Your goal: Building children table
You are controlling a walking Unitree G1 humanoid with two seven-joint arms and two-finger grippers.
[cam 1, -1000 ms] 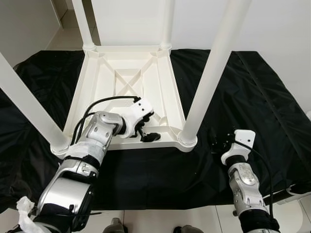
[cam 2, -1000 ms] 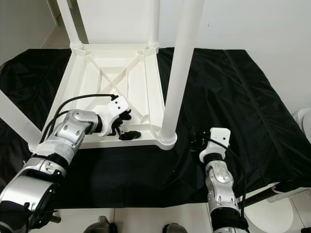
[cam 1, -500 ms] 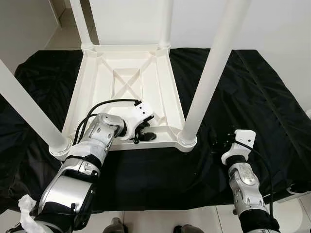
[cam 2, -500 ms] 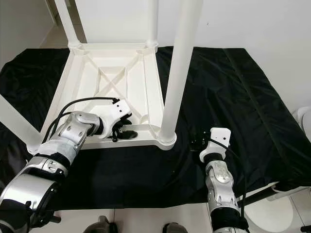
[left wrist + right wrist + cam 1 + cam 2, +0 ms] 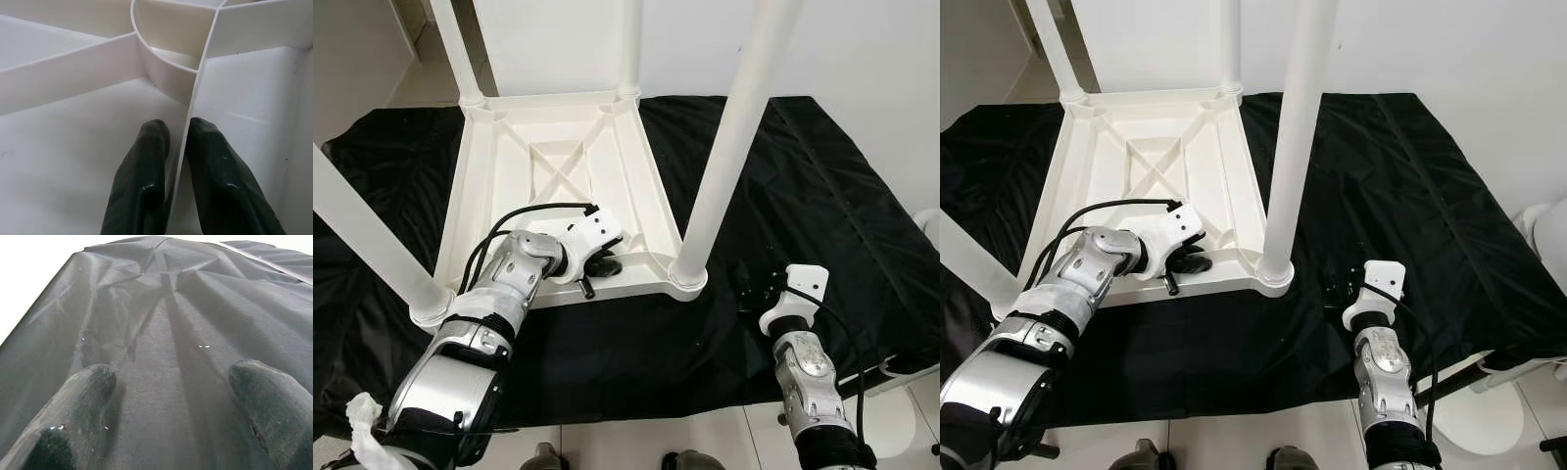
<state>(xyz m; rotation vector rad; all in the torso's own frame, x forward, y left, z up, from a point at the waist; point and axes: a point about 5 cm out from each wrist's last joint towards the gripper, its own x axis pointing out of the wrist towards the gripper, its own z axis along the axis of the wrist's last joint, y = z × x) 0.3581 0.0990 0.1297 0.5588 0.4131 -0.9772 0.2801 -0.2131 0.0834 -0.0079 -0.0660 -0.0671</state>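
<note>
Upside down on the black-draped bench, the white children's table stands with four legs up, so assembly looks nearly finished. At its near edge the left claw is pinched together on a thin rib. Next likely comes repositioning or turning it over. Right claw hovers apart over the cloth. No writing is readable.

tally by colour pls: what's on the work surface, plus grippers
White: 1 upside-down white plastic table, with 4 white tubular legs standing up.
Black: 1 black cloth sheet; 2 grippers, left gripper pinching a table rib, right gripper open over the sheet.
Total: 4 things.
</note>
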